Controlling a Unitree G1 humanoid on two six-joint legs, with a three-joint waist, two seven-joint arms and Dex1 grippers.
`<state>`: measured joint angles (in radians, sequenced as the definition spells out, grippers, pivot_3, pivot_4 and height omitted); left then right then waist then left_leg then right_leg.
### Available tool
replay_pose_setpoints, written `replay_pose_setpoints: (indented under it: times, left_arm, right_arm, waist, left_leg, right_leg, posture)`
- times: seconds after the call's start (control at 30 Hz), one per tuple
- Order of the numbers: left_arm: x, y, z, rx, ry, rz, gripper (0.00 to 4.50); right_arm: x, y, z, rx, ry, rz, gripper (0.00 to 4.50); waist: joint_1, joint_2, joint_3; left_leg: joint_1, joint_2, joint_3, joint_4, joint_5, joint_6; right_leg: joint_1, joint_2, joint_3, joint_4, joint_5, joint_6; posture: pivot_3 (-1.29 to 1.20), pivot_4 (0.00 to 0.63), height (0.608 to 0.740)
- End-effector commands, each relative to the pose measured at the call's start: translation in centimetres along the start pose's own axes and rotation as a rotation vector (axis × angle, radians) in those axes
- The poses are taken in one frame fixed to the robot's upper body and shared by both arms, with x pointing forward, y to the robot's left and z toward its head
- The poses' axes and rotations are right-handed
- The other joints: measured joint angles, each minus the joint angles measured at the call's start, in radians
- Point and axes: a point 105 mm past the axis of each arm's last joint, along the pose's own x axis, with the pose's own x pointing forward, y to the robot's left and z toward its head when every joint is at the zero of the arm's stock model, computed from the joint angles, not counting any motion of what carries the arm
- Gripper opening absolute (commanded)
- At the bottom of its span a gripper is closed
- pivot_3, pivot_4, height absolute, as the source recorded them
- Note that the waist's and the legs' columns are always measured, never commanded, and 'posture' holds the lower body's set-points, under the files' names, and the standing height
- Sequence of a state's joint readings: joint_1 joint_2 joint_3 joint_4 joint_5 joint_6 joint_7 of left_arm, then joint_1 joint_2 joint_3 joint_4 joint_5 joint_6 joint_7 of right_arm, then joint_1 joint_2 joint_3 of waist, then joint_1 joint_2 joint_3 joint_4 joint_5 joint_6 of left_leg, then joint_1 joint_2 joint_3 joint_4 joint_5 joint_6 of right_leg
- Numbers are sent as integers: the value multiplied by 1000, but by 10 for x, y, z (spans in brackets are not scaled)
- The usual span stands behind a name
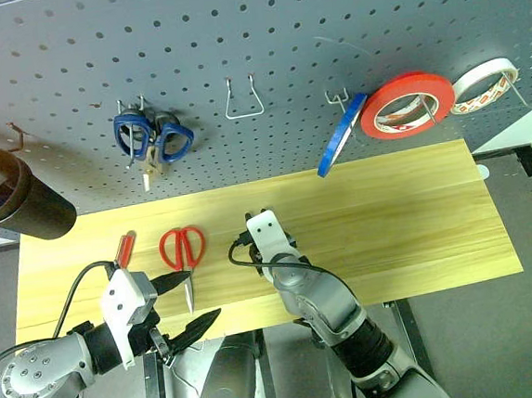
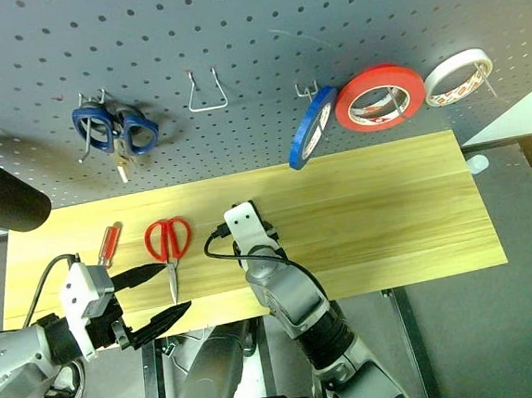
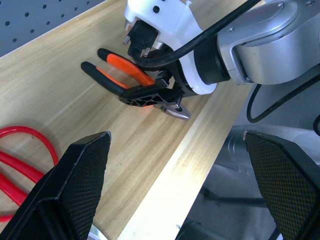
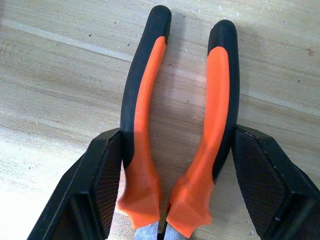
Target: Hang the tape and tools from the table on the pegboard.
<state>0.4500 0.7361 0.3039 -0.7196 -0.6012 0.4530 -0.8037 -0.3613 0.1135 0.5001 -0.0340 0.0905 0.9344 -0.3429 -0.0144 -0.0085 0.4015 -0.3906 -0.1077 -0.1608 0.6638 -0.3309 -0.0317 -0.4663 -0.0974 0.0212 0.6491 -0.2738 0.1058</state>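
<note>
Right tool (image 4: pixel 172 165) clamping pliers (image 4: pixel 180 125) near table (image 1: pixel 418 232) middle

Workshop bench, grey pegboard (image 1: pixel 252 42) with hooks, hung tape rolls and scissors, wooden table (image 1: pixel 416 214)

Bare table (image 1: pixel 416 214) lies right of the right hand (image 4: pixel 172 165); red-handled scissors (image 1: pixel 184 248) crowd its left.

Silver arms — white wrist housings, black cables, black textured fingers (image 3: pixel 80 175).
</note>
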Motion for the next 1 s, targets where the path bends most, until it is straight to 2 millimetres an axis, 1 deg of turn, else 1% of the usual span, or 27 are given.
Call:
replay_pose_setpoints:
  times: [0.03, 0.3, 0.37, 0.47, 0.6, 0.77, 1.0]
  left_arm:
    - [1, -4, 3, 5, -16, -17, 4463]
    - [3, -2, 4, 8, -20, -23, 4463]
    - [4, -1, 5, 10, -22, -25, 4463]
    - [4, -1, 5, 12, -23, -27, 4463]
    - [4, -1, 5, 12, -23, -28, 4463]
    - [5, -1, 5, 13, -25, -31, 4463]
    - [6, 0, 5, 14, -28, -35, 4463]
  right_arm:
    - [-10, 29, -6, 83, 33, 94, 2936]
    - [-10, 20, -3, 77, 6, 104, 2936]
    - [-12, 16, -3, 73, -7, 115, 2936]
    - [-15, 15, -1, 61, -27, 137, 2936]
    - [-18, 8, 3, 55, -53, 145, 2936]
    - [-22, 0, 3, 42, -72, 146, 2936]
    - [-29, -8, 6, 38, -123, 161, 2935]
  waist:
    - [0, 0, 0]
    - [-1, -1, 2]
    - [-1, -1, 4]
    - [-1, -1, 6]
    - [0, -1, 8]
    - [0, -2, 9]
    - [0, -1, 9]
  left_leg:
    - [0, 0, 0, 0, 0, 0]
    - [0, 0, 0, 0, 0, 0]
    - [0, 0, 0, 0, 0, 0]
    - [0, 0, 0, 0, 0, 0]
    - [0, 0, 0, -1, 0, 0]
    - [-1, 0, 0, -1, 0, 0]
    - [-1, 0, 0, -1, 0, 0]
  right_leg:
    - [0, 0, 0, 0, 0, 0]
    - [0, 0, 0, 0, 0, 0]
    - [0, 0, 0, 0, 0, 0]
    - [0, 0, 0, 0, 0, 0]
    - [-1, 0, 0, 0, 0, 0]
    - [-1, 0, 0, -1, 0, 0]
    - [-1, 0, 0, -1, 0, 0]
  posture:
    - [71, 487, 727]
    - [69, 483, 727]
    - [68, 482, 727]
    - [69, 482, 727]
    - [68, 481, 727]
    - [66, 479, 727]
    - [65, 474, 727]
